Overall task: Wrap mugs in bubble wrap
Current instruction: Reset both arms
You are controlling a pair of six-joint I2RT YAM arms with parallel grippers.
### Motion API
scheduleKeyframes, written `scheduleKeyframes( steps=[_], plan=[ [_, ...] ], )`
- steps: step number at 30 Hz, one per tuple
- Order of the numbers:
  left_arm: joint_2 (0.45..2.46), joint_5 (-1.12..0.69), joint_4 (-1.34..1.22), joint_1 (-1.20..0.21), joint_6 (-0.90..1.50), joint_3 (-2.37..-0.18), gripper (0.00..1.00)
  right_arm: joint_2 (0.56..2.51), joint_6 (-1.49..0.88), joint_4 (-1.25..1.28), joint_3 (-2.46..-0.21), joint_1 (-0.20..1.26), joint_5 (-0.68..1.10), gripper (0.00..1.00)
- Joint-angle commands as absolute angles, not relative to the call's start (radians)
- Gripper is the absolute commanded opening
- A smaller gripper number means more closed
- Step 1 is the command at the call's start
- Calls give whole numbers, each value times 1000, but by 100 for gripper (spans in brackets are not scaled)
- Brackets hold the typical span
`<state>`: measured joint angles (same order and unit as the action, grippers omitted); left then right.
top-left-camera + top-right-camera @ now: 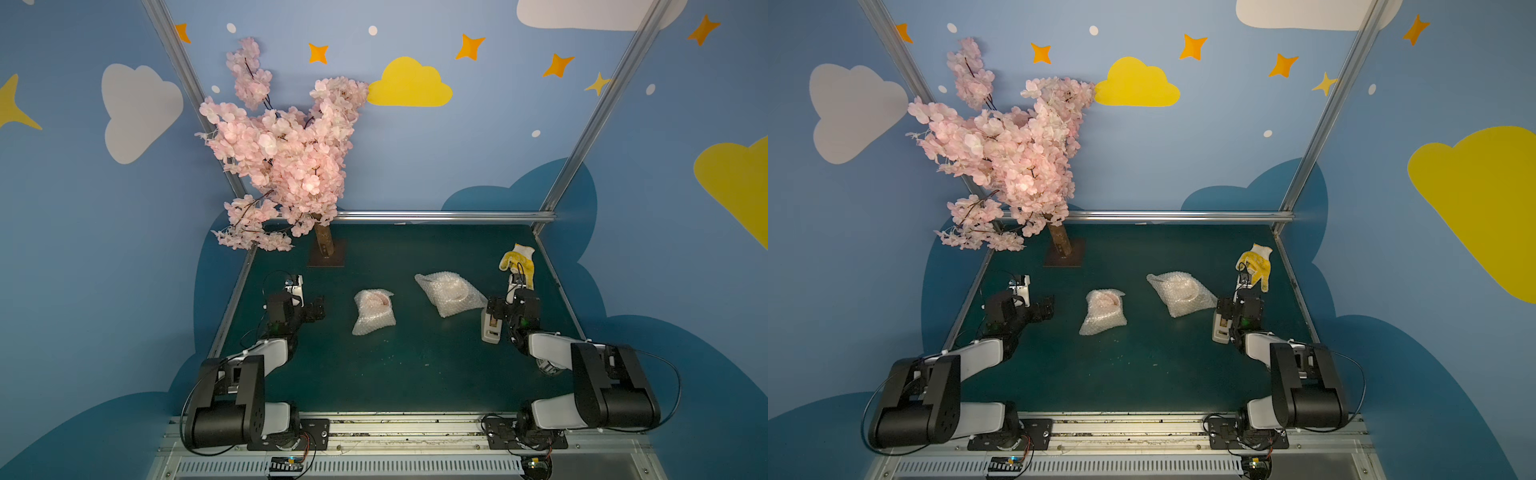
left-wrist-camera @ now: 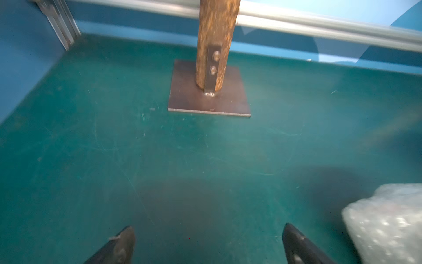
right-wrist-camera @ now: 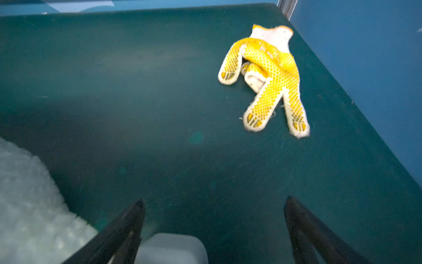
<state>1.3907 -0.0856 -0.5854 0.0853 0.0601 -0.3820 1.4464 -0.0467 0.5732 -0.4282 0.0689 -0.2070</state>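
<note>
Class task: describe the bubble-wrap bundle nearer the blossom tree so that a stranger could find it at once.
Start at the pink artificial blossom tree on the dark green table. Of two lumpy clear bubble-wrap bundles mid-table, take the upright, sack-like bundle nearer the trunk; a pinkish hollow shows at its top. The flatter, wider bundle lies nearer the yellow-and-white glove.

Both top views are pretty dim and soft, with wide-angle bending that splays the frame posts [image 1: 594,137] outward near the edges. The green table [image 1: 374,374] reads dark, and the bubble-wrap bundles [image 1: 372,311] cast only faint shadows. The left wrist view is brighter but motion-smeared, especially the rail [image 2: 319,25] and the bundle corner [image 2: 388,228]. The right wrist view is murky; the glove [image 3: 269,73] looks blown out and slightly blurred.
</note>
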Motion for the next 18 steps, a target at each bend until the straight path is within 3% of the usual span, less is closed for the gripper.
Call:
scheduleKeyframes(
  steps=[1, 4, 8, 18],
  plan=[
    [1468, -115, -795, 92, 45, -373, 99, 1462, -34, 600, -458, 67, -193, 94],
    [1579, -118, -902, 73, 21, -388, 99, 1466, -29, 607, -458, 67, -196, 94],
    [1537, -92, -788, 60, 14, -412, 100, 1464, -28, 604, -459, 70, -200, 94],
    [1535, -58, -790, 44, 4, -411, 100, 1465, -28, 604, -459, 73, -204, 94]
  ],
)
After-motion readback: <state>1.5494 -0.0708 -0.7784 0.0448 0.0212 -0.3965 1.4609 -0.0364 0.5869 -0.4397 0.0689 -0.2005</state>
